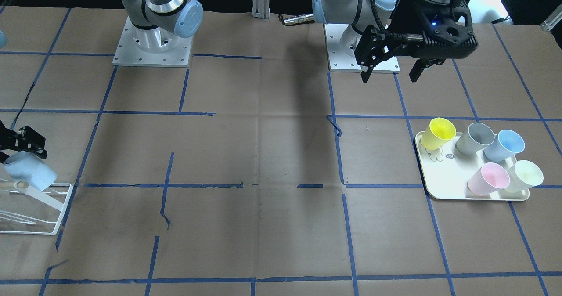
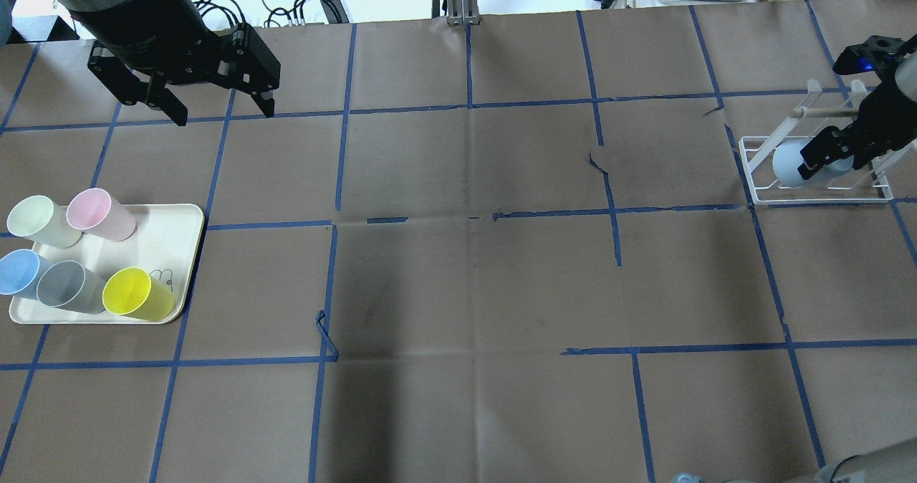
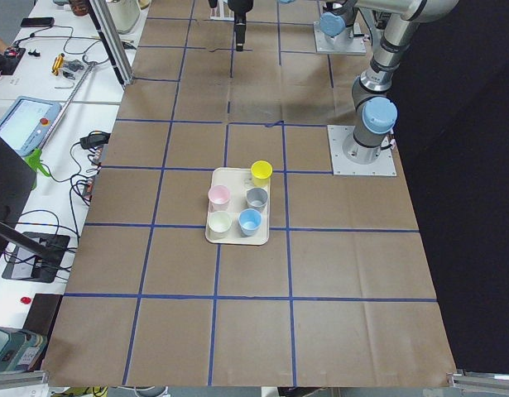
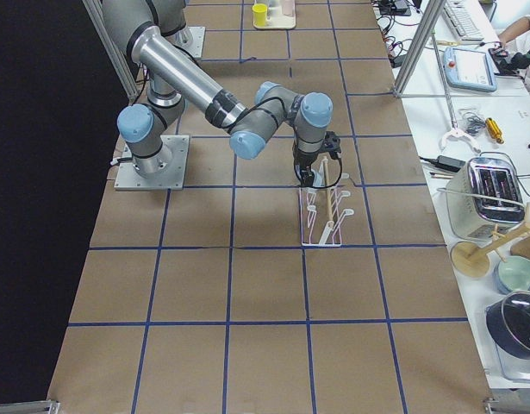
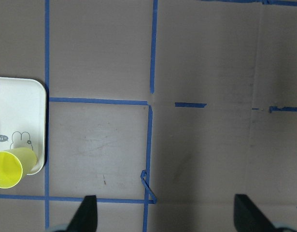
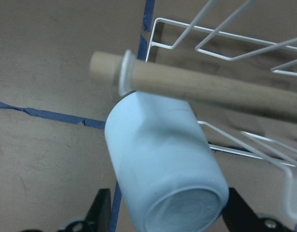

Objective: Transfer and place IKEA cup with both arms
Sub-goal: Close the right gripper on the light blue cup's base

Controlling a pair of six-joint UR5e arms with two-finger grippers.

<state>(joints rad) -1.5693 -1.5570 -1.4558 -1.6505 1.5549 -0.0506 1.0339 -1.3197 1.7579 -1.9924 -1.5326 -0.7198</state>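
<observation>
The cup [image 6: 162, 164] lies tilted in the rack [image 1: 44, 198], base end toward the wrist camera and just under the rack's wooden peg [image 6: 211, 89]. The right gripper [image 2: 834, 157] is at the rack too, with one finger on either side of the cup's base end and its jaws spread about the cup's width (whether they press the cup or only flank it I cannot tell). Well apart from the rack, at the other end of the table [image 2: 466, 289], sits a tray [image 2: 183, 254] holding five cups mouth-up: a yellow cup [image 2: 136, 294], a grey cup [image 2: 68, 286], a blue cup [image 2: 20, 271], a pink cup [image 2: 97, 213] and a pale-green cup [image 2: 36, 219]. Just as far from the rack, the left gripper [image 1: 390, 77] hovers above the paper near the tray, fingers pointing down and jaws wide apart.
</observation>
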